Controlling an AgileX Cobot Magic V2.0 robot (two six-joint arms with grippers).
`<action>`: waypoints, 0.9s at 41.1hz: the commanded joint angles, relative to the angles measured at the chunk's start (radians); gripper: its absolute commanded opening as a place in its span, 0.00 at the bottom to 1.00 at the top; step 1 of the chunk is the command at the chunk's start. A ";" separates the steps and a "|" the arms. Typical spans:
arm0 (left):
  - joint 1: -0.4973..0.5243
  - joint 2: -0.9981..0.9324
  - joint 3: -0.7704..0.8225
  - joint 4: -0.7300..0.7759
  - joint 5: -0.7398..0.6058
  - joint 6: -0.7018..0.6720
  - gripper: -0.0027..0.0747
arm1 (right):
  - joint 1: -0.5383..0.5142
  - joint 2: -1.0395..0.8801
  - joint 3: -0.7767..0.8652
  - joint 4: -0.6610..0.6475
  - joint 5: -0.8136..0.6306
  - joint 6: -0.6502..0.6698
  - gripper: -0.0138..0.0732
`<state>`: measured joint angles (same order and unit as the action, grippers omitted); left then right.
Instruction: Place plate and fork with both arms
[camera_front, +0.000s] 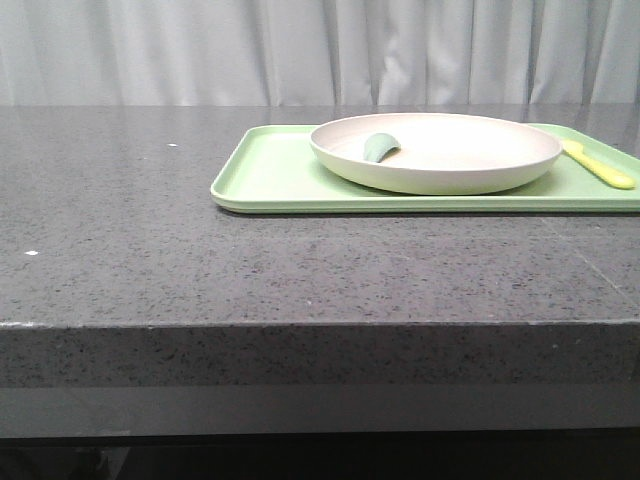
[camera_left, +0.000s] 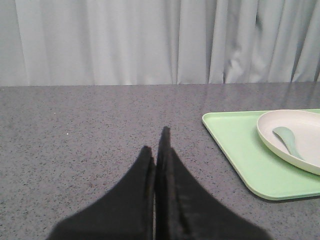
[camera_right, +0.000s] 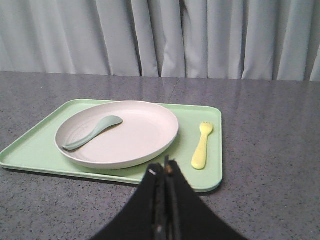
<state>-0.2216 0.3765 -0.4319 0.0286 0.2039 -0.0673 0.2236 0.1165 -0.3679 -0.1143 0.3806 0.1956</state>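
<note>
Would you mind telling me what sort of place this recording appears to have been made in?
Probably a staged test bench rather than a real kitchen: a dark speckled stone-like counter backed by a plain grey curtain, with only a green tray holding a plate, a grey-green spoon and a yellow fork.

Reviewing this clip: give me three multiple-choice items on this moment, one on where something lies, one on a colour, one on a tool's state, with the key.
1. Where does the fork lie?
A. in the plate
B. on the tray beside the plate
C. on the bare table

2. What colour is the spoon in the plate?
A. grey-green
B. red
C. black

3. How is the right tool?
A. shut on the fork
B. wide open
C. shut, holding nothing

Key: 1 B, the fork rests on the tray clear of the plate's rim. 2 A, it is a muted grey-green. 3 C, its fingers meet with nothing between them.
</note>
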 joint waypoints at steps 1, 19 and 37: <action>0.003 0.005 -0.029 0.002 -0.089 -0.008 0.01 | 0.001 0.013 -0.023 -0.010 -0.084 -0.009 0.03; 0.003 0.005 -0.029 0.002 -0.089 -0.008 0.01 | 0.001 0.013 -0.023 -0.010 -0.084 -0.009 0.03; 0.125 -0.229 0.240 -0.029 -0.085 -0.008 0.01 | 0.001 0.013 -0.023 -0.010 -0.084 -0.009 0.03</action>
<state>-0.1330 0.1906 -0.2174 0.0228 0.1965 -0.0673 0.2236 0.1165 -0.3679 -0.1143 0.3806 0.1956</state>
